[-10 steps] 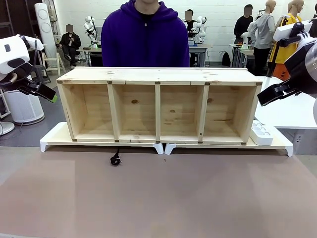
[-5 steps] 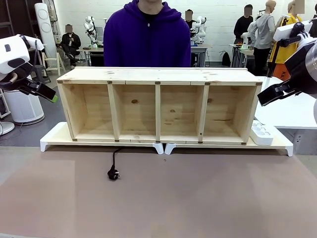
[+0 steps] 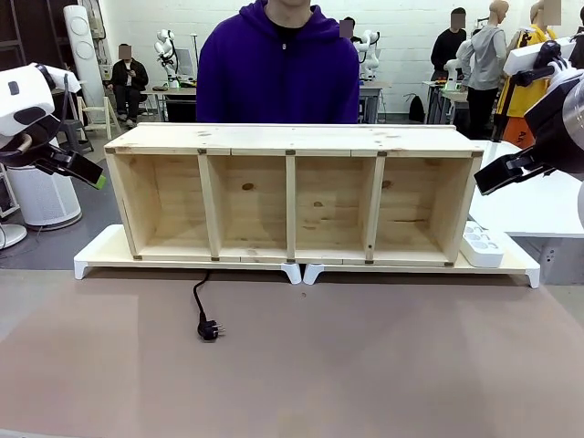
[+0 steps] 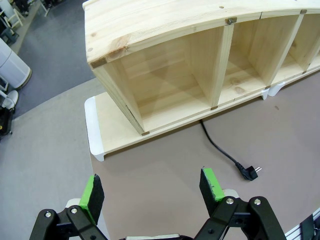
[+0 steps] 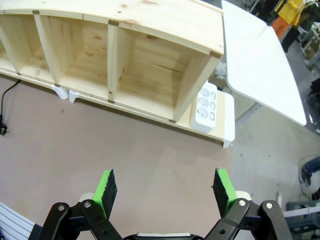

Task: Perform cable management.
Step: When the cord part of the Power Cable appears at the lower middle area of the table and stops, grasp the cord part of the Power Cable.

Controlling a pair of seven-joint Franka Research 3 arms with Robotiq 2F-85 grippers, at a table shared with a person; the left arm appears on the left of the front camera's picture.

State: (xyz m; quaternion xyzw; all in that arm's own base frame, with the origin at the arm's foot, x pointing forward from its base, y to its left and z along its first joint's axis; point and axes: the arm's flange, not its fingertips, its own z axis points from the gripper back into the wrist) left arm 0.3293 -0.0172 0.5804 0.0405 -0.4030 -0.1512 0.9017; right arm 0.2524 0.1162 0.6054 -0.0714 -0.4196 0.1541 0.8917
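Left claw (image 4: 151,184) and right claw (image 5: 165,185): I read both with jaws apart, holding nothing, above the table (image 3: 383,365). The cable (image 3: 195,299) runs out from under the wooden shelf (image 3: 292,139), its plug (image 3: 210,329) lying on the table.

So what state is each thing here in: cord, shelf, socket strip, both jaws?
cable: slack on the table, unheld
plug: loose, not plugged in
shelf: upright, all four compartments empty
power strip: beside the shelf's right end, sockets empty
left jaws: open, empty
right jaws: open, empty
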